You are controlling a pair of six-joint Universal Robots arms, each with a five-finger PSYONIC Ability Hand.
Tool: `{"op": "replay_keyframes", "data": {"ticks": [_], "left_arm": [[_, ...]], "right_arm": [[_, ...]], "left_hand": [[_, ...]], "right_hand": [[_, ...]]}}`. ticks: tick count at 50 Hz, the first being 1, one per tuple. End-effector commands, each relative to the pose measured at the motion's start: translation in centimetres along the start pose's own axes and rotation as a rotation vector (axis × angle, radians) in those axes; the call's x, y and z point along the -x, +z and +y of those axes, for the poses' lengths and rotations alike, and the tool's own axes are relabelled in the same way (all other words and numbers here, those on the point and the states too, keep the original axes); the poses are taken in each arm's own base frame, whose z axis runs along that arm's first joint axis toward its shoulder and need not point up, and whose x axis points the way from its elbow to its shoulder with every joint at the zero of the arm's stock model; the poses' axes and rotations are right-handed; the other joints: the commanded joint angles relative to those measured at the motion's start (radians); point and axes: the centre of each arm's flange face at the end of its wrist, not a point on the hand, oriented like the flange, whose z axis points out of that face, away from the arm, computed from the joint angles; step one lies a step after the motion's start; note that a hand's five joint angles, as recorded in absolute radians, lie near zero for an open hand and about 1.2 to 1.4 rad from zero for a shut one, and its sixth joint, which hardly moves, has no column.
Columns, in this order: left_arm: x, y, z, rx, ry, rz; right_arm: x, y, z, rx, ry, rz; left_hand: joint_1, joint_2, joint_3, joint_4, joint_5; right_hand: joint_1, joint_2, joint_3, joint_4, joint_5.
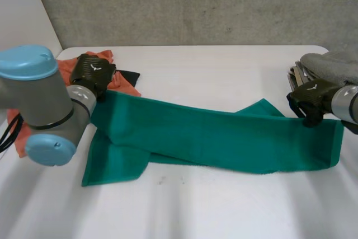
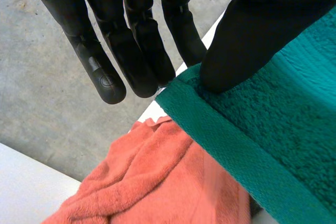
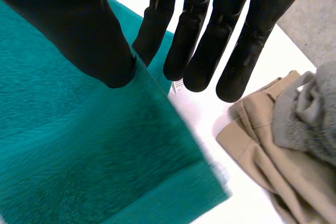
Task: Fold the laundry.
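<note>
The white table (image 1: 224, 62) is smooth, with a rounded far corner, and stands in front of a rough concrete wall (image 1: 196, 4).

One green towel (image 1: 224, 138) is held stretched between the two hands above the middle of the table. Its long axis runs from the robot's left to its right, and the right end sits a little nearer the front edge. It is a long terry strip with a flat woven band along the hem. The left end is doubled, and a loose part hangs down to the table at the front left. A small flap turns up near the right end.

One crumpled orange terry cloth (image 2: 147, 182) lies at the far left of the table, behind the left arm. On the far right is a small pile of two pieces, a fuzzy grey one (image 3: 315, 108) on top of a smooth beige one (image 3: 262, 161).

The left hand (image 1: 92, 74) has the towel's left corner. Its thumb (image 2: 247, 40) presses on top of the hem, and its straight fingers (image 2: 131, 40) lie close together on the other side.

The right hand (image 1: 309, 100) pinches the far edge near the right end. Its thumb (image 3: 79, 30) is on the cloth, and its straight fingers (image 3: 210, 35) are side by side behind the edge.
</note>
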Motion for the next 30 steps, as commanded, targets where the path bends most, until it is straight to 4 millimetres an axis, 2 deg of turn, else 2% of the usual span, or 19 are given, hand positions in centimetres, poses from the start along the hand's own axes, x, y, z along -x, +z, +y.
{"op": "replay_keyframes", "data": {"ticks": [1, 5, 9, 10, 13, 14, 15, 16, 19, 20, 22, 24, 27, 30], "left_arm": [[-0.1, 3.8, -0.4, -0.080, 0.004, -0.056], [0.9, 5.9, -1.9, -0.192, 0.007, -0.136], [3.0, 7.4, -5.3, -0.368, 0.003, -0.252], [4.2, 7.7, -7.1, -0.456, -0.004, -0.312], [6.0, 7.7, -9.9, -0.576, -0.016, -0.395], [7.0, 7.4, -11.5, -0.642, -0.023, -0.436], [7.4, 7.2, -12.3, -0.674, -0.028, -0.455], [8.2, 6.8, -13.3, -0.707, -0.034, -0.480], [10.5, 5.0, -16.4, -0.811, -0.053, -0.549], [11.2, 4.1, -17.4, -0.849, -0.069, -0.570], [11.8, 3.1, -18.3, -0.884, -0.109, -0.572], [11.9, 2.5, -18.5, -0.893, -0.130, -0.560], [11.9, 1.8, -17.5, -0.866, -0.152, -0.529], [10.8, 1.6, -15.5, -0.806, -0.151, -0.484]], "right_arm": [[-1.6, 3.2, -0.2, -0.091, 0.065, 0.067], [-3.3, 3.9, -2.0, -0.209, 0.024, 0.161], [-5.4, 3.9, -5.3, -0.402, 0.002, 0.292], [-6.4, 3.6, -6.9, -0.494, 0.015, 0.345], [-8.2, 1.8, -9.7, -0.644, 0.039, 0.434], [-9.2, 0.3, -11.4, -0.730, 0.050, 0.484], [-9.6, -0.4, -12.1, -0.770, 0.052, 0.505], [-10.3, -1.7, -13.3, -0.832, 0.056, 0.542], [-11.1, -3.5, -14.9, -0.909, 0.044, 0.592], [-11.6, -5.1, -16.0, -0.962, 0.039, 0.624], [-11.8, -7.4, -17.3, -1.018, 0.022, 0.654], [-11.8, -8.2, -17.6, -1.031, 0.019, 0.658], [-11.5, -8.2, -17.3, -1.019, 0.026, 0.645], [-10.7, -6.9, -15.8, -0.946, 0.053, 0.597]], "left_hand": [[0.240, 0.195, 0.199, 0.192, 0.240], [0.240, 0.195, 0.199, 0.192, 0.240], [0.240, 0.195, 0.199, 0.192, 0.240], [0.240, 0.195, 0.199, 0.192, 0.240], [0.240, 0.195, 0.199, 0.192, 0.240], [0.240, 0.195, 0.199, 0.192, 0.240], [0.240, 0.195, 0.199, 0.192, 0.240], [0.240, 0.195, 0.199, 0.192, 0.240], [0.240, 0.195, 0.199, 0.192, 0.240], [0.240, 0.195, 0.199, 0.192, 0.240], [0.240, 0.195, 0.199, 0.192, 0.240], [0.240, 0.195, 0.199, 0.192, 0.240], [0.240, 0.195, 0.199, 0.192, 0.240], [0.240, 0.195, 0.199, 0.192, 0.240]], "right_hand": [[0.391, 0.213, 0.211, 0.206, 0.224], [0.391, 0.213, 0.211, 0.206, 0.224], [0.391, 0.213, 0.211, 0.206, 0.224], [0.391, 0.213, 0.211, 0.206, 0.224], [0.391, 0.213, 0.211, 0.206, 0.224], [0.391, 0.213, 0.211, 0.206, 0.224], [0.391, 0.213, 0.211, 0.206, 0.224], [0.391, 0.213, 0.211, 0.206, 0.224], [0.391, 0.213, 0.211, 0.206, 0.224], [0.391, 0.213, 0.211, 0.206, 0.224], [0.391, 0.213, 0.211, 0.206, 0.224], [0.391, 0.213, 0.211, 0.206, 0.224], [0.391, 0.213, 0.211, 0.206, 0.224], [0.391, 0.213, 0.211, 0.206, 0.224]]}}
